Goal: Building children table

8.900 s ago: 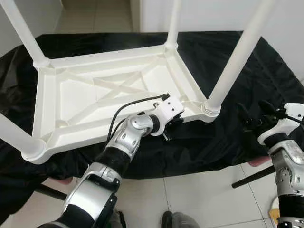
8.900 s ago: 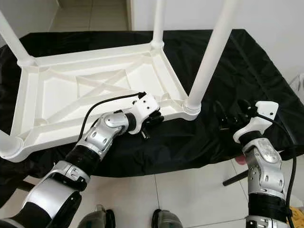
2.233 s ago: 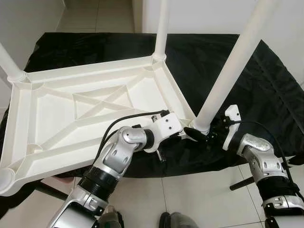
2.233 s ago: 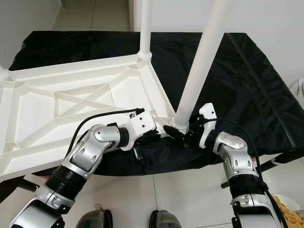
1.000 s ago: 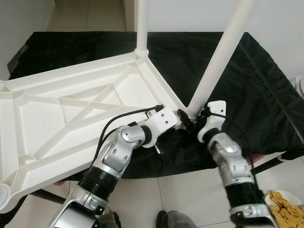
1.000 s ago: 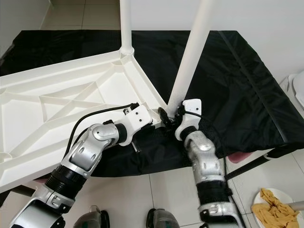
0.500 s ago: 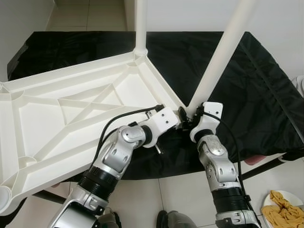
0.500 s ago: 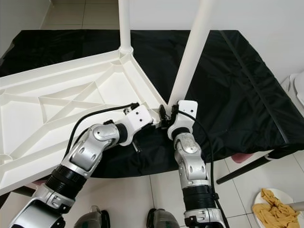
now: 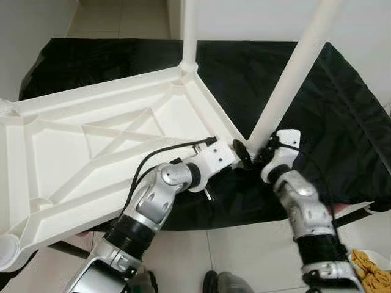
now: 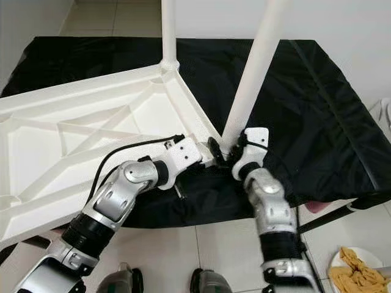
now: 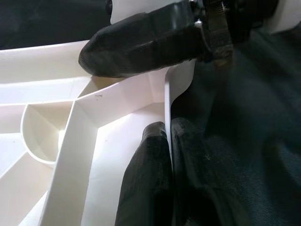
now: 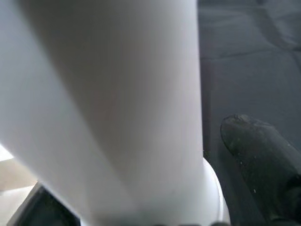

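Observation:
A white plastic children's table [image 9: 91, 131] lies upside down on a black cloth, its legs pointing up. My left gripper [image 11: 168, 174] is shut on the thin rim wall [image 11: 167, 94] by the near right corner, one finger on each side. My right gripper [image 9: 247, 152] sits at the foot of the near right leg [image 9: 287, 91], its fingers open around the socket. In the right wrist view the leg [image 12: 117, 94] looms close, with one black finger [image 12: 263, 160] beside its collar. A right finger [image 11: 141, 42] also crosses the corner in the left wrist view.
The black cloth [image 9: 342, 110] hangs over the front edge above a tiled floor [image 9: 244, 256]. A second leg [image 9: 189, 30] rises at the far corner. A plate with a yellow rag [image 10: 354, 268] lies on the floor at the right, near a dark rod [image 10: 324, 217].
My right gripper came from the cloth at the right to the near right leg's foot. In the last second its forearm swung rightward; the left gripper kept its hold on the rim.

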`<state>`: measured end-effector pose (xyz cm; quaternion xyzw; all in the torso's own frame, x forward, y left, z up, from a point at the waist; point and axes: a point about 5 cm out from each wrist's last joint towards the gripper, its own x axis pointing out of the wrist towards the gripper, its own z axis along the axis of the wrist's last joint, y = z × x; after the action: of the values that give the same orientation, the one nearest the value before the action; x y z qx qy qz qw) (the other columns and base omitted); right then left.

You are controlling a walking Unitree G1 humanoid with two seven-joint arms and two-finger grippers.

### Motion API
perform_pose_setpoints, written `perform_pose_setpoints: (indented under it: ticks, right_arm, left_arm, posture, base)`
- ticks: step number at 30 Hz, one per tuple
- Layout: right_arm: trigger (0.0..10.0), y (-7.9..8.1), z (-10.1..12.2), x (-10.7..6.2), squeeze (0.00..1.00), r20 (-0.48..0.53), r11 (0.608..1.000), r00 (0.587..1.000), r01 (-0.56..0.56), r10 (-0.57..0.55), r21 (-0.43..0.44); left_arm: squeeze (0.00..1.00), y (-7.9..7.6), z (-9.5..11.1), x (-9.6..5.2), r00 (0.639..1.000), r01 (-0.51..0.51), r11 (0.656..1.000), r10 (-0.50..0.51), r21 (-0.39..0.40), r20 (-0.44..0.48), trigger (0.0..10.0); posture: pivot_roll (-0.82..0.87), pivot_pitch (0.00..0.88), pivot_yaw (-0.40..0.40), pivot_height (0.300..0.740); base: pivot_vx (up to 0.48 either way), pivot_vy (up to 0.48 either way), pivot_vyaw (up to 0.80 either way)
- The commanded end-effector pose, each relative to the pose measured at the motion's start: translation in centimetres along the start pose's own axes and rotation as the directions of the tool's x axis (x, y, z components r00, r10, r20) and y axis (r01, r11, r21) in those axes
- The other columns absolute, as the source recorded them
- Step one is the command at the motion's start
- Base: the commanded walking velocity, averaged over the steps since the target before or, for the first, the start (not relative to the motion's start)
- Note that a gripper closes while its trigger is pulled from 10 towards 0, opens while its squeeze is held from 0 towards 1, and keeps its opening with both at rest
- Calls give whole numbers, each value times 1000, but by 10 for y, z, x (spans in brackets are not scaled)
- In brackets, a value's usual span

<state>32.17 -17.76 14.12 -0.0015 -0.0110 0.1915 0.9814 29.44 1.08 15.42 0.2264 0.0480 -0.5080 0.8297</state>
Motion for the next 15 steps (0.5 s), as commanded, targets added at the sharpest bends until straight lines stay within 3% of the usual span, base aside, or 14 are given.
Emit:
perform_pose_setpoints:
  ticks: [1, 3, 6, 7, 15]
  right_arm:
    - [10000, -11, -1, -6, 0, -15, 997, 998, -64, 63, -50]
    - [10000, -15, -1, -9, 0, -35, 982, 985, -170, 168, -83]
    - [10000, -17, -2, -10, 0, -48, 973, 975, -218, 215, -75]
    - [10000, -23, -1, -12, 0, -58, 955, 963, -268, 262, -124]
    - [10000, -33, -2, -9, 0, -114, 926, 941, -336, 320, -173]
  left_arm:
    - [0, -10, 4, 2, 997, 48, 998, -47, -30, 55, 10000]
    - [0, -10, 4, 2, 997, 49, 998, -47, -29, 54, 10000]
    - [0, -10, 4, 2, 997, 49, 998, -48, -27, 54, 10000]
    - [0, -10, 4, 2, 997, 50, 998, -48, -26, 55, 10000]
    - [0, -12, 5, 3, 997, 58, 998, -57, -23, 57, 10000]
  posture:
    - [30, 90, -54, 740]
    - [29, 87, -53, 740]
    - [29, 87, -53, 740]
    - [33, 78, -46, 740]
    - [36, 67, -41, 740]
  base:
    - [0, 0, 0]
    - [0, 0, 0]
    - [0, 0, 0]
    - [0, 0, 0]
    - [0, 0, 0]
